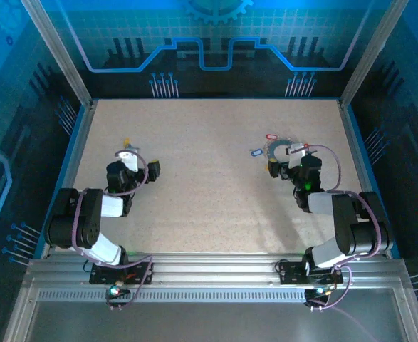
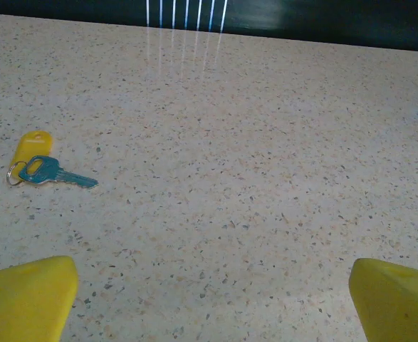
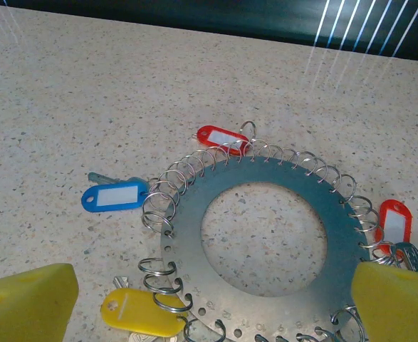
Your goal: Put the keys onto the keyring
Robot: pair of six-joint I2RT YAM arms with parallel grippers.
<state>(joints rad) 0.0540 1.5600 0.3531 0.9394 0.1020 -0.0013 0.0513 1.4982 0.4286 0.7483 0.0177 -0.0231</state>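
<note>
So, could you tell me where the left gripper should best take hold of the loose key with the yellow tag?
Probably by the yellow tag, from straight above: it and the teal key lie flat on the table, and the tag looks the thicker, wider part. The open left gripper could straddle its narrow sides.

Your left claw (image 1: pixel 129 155) sits at 9 o'clock in the overhead view, its arm folded back sharply at the elbow, its yellow fingertips (image 2: pixel 27 296) spread wide. Your right claw (image 1: pixel 287 158) sits at 3 o'clock, forearm pointing toward 9, fingertips (image 3: pixel 23 299) equally far apart.
</note>
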